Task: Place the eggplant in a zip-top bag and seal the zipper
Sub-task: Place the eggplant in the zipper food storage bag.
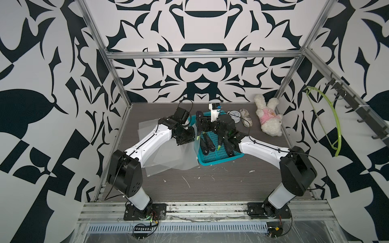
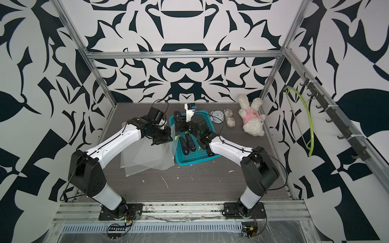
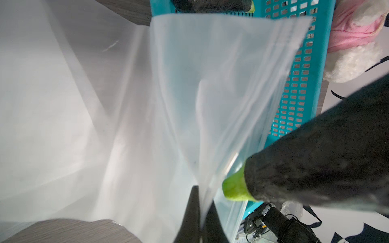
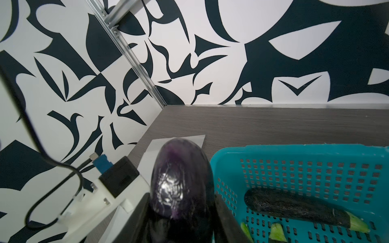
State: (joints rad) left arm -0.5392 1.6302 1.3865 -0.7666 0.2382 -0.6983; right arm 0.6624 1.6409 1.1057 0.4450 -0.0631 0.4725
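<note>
While the left gripper (image 3: 202,195) is pinching the bag (image 3: 210,84) tight by its edge, holding it up beside the basket (image 3: 320,63), the right gripper (image 4: 182,197) is gripping the eggplant (image 4: 181,178) over the basket's rim, green stem poking right next to the bag's film. Spare eggplants (image 4: 294,208) are lying in the basket.

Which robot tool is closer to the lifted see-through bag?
Left. The left tool pinches the bag; the right tool holds an eggplant just beside it, by the basket.

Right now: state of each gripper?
The left gripper is shut on the zip-top bag.
The right gripper is shut on the eggplant.
</note>
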